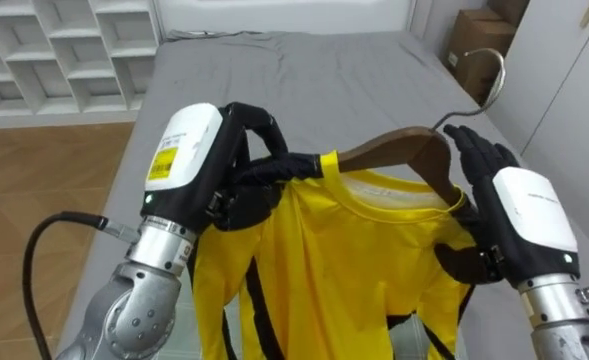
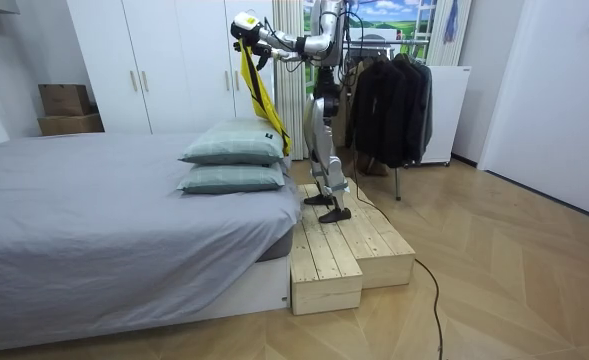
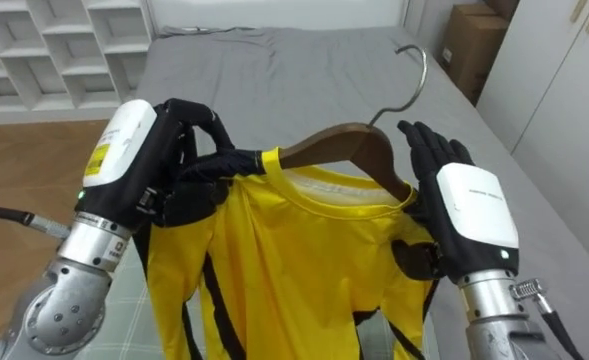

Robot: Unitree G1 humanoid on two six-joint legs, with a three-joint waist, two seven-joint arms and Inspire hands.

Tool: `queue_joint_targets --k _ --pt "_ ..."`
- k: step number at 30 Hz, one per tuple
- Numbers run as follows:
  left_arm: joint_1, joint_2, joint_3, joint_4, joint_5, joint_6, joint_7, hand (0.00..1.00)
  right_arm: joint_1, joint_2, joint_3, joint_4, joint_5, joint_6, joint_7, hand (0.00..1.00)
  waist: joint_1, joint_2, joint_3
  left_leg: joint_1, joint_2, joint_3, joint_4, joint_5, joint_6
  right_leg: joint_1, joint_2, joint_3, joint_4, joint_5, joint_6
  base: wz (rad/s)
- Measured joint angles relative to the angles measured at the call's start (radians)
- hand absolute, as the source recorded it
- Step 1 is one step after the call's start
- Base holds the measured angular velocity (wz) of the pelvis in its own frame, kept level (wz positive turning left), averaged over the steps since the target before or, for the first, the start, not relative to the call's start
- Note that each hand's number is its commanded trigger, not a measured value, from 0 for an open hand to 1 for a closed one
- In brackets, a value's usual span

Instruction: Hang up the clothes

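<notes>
A yellow shirt with black stripes hangs on a dark wooden hanger with a metal hook, held up over the bed. My left hand is curled round the hanger's left end and the shirt's shoulder. My right hand stands at the hanger's right end, fingers straight and pointing up, pressed against the wood and collar. In the room view I stand on a wooden platform beside the bed, both arms raised, with the shirt hanging from them.
A grey bed lies below, with two pillows at the end next to me. A white cube shelf stands at the far left and a cardboard box at the far right. Behind me is a rack of dark clothes.
</notes>
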Motion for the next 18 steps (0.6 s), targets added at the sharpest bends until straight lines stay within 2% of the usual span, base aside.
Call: queue_joint_targets --k 18 --pt "0.0 0.002 -0.011 -0.015 0.021 -0.006 0.002 1.0 -0.004 0.0 0.001 0.001 0.038 0.0 0.027 0.0 0.0 0.005 0.0008 0.001 0.0 -0.002 0.002 0.0 0.0 0.005 0.0 -0.003 -0.001 0.0 0.0 0.0"
